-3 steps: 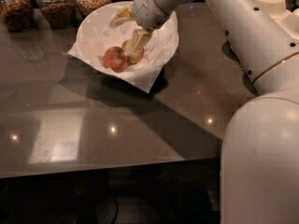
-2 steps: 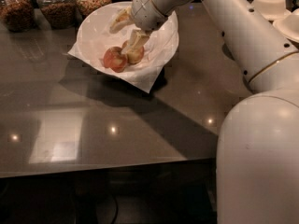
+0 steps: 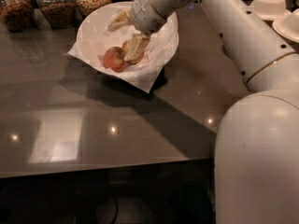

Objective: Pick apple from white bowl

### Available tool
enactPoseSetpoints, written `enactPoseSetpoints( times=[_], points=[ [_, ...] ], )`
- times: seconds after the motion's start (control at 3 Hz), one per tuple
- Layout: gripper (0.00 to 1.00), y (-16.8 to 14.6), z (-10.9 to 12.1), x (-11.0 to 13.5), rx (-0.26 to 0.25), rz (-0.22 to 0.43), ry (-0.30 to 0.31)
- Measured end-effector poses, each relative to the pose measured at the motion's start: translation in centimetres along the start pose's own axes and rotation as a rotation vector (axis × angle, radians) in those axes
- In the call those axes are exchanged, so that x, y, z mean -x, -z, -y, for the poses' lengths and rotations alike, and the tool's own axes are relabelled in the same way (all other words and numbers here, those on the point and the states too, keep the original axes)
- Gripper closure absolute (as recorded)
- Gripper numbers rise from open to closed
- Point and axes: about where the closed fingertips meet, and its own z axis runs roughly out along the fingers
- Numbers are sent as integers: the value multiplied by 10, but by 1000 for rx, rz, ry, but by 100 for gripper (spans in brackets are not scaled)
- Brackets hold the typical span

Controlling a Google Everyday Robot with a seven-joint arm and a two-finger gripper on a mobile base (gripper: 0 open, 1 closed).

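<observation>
The white bowl (image 3: pixel 93 34), wide and lined with crumpled white paper, stands at the back of the dark table. A red-and-yellow apple (image 3: pixel 114 59) lies in it, toward the near side. My gripper (image 3: pixel 127 34) reaches down into the bowl from the right and is open. One finger (image 3: pixel 118 20) points at the bowl's far side. The other finger (image 3: pixel 136 47) lies against the apple's right side. The apple rests on the paper and is not lifted.
Several glass jars of snacks (image 3: pixel 58 6) stand along the back left. Stacked small off-white paper bowls (image 3: pixel 268 6) and a plate (image 3: pixel 288 27) sit at the back right. My arm (image 3: pixel 233 27) and white body (image 3: pixel 257 162) fill the right side. The table's front edge (image 3: pixel 93 169) runs below.
The gripper stays in the bowl beside the apple, almost unmoved. The arm and body have shifted slightly to the left. The apple has not moved.
</observation>
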Motion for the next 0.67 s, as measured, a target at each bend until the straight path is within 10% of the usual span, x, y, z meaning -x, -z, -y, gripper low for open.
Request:
enactPoseSetpoints(
  times=[0.67],
  points=[
    [28, -22, -6, 0, 34, 48, -13]
  ],
)
